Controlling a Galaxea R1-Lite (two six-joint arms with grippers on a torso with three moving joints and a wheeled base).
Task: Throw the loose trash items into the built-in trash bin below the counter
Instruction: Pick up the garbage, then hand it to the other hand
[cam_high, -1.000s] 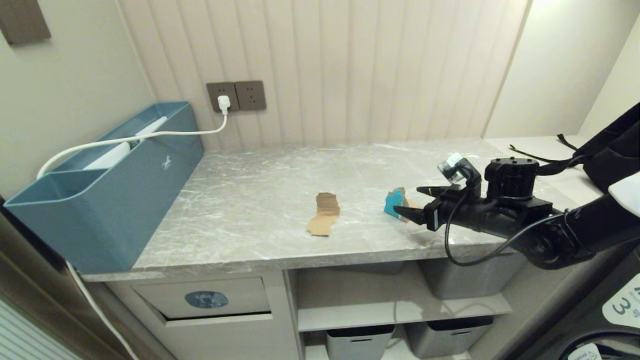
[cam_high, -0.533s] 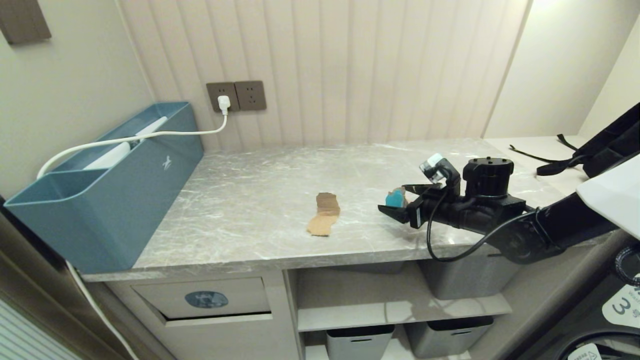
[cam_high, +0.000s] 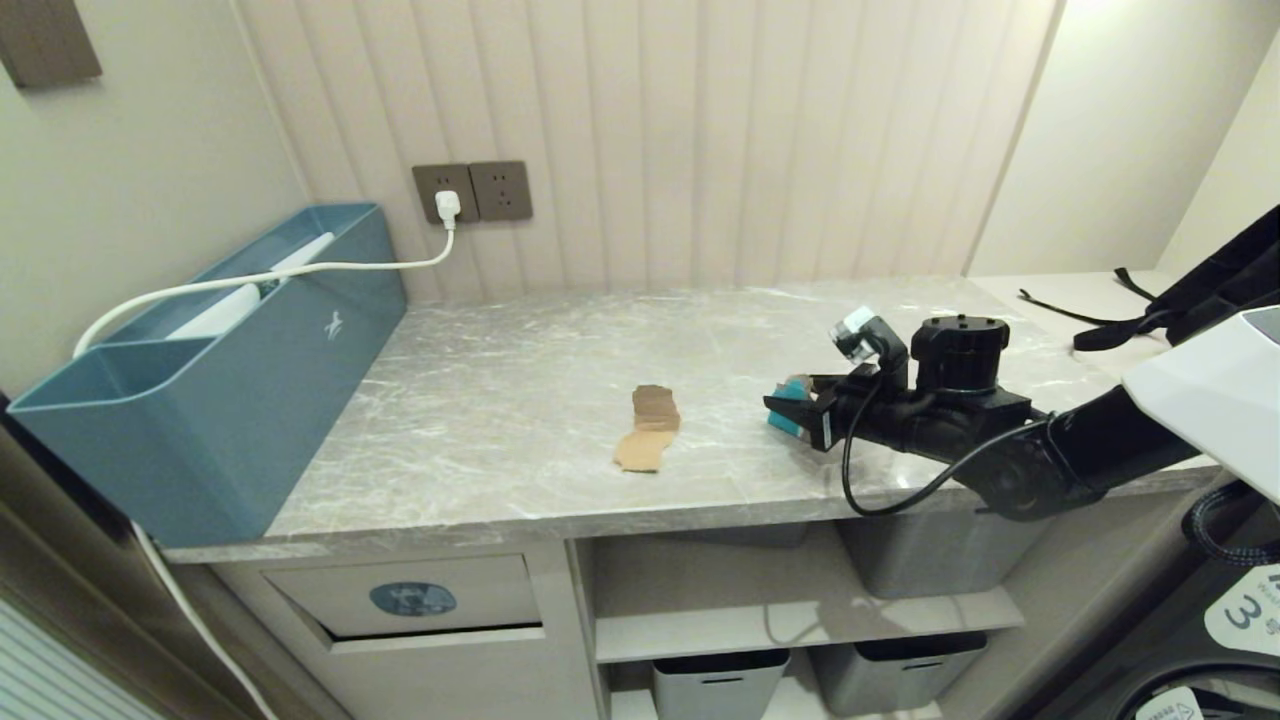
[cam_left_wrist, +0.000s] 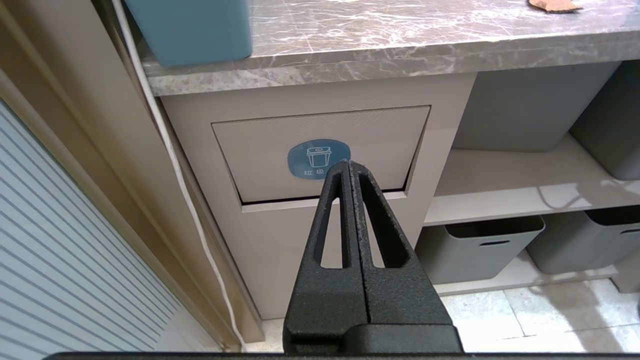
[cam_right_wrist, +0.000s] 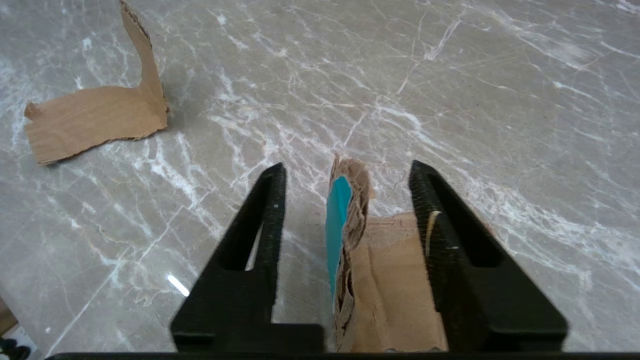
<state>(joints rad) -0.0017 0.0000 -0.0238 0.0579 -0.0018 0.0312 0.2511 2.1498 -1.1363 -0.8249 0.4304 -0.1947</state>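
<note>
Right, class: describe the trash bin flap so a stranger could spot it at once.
Start at the long grey marble-patterned countertop. Below its left end, under the teal-blue plastic box, sits a beige rectangular flap. Unlike the open shelves with grey plastic storage bins beside it, it bears a blue oval bin sticker.

Cardboard scraps (cam_high: 648, 432) on marble counter (cam_high: 500, 420)

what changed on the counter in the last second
The right end effector slid left along the counter and now straddles the upright turquoise-faced scrap, its jaws narrowing but not yet touching it. The plain brown scrap, the trash bin flap and the shut left end effector stayed put.
</note>
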